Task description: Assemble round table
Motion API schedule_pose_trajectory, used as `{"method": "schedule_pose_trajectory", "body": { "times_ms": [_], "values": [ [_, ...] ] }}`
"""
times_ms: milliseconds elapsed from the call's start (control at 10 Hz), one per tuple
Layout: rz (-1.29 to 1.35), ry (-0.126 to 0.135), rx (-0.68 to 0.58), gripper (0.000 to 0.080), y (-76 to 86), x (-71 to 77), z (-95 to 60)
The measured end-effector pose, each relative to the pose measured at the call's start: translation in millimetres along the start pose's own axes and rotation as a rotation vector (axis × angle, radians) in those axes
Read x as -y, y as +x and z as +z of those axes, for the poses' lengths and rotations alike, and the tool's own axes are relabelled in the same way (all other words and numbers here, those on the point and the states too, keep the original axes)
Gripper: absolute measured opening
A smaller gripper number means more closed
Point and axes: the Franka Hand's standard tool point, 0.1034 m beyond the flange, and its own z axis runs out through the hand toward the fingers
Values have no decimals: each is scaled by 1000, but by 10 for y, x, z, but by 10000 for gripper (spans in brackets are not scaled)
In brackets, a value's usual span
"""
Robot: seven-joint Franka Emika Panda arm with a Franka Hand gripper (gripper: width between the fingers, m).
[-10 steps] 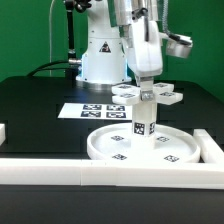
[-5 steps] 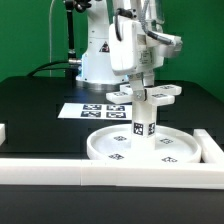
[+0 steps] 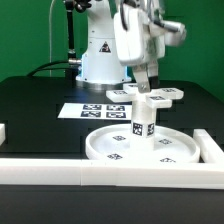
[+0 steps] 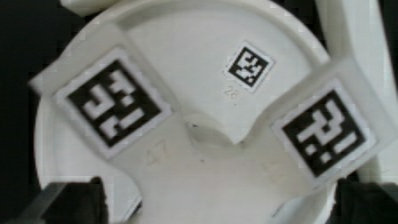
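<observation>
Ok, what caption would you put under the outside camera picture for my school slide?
Robot's end effector has released the cross-shaped piece on top of the post, which stands on the large disc.

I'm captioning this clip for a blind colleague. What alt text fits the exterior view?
A white robot arm's gripper hangs at a white cross-shaped plastic piece sitting atop a short white cylindrical post, which stands upright in a large white rimmed disc on a black table. A flat white marker board lies behind.
</observation>
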Motion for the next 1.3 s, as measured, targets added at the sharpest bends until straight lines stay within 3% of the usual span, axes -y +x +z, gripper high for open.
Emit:
{"method": "schedule_pose_trajectory", "body": {
  "times_ms": [400, 700, 900, 1300],
  "values": [
    [-117, -5, -9, 649, -3, -23, 35],
    [-591, -27, -38, 649, -106, -74, 65],
    [-862, -63, -26, 649, -167, -86, 62],
    [-1134, -69, -20, 649, -145, -87, 68]
  ]
}}
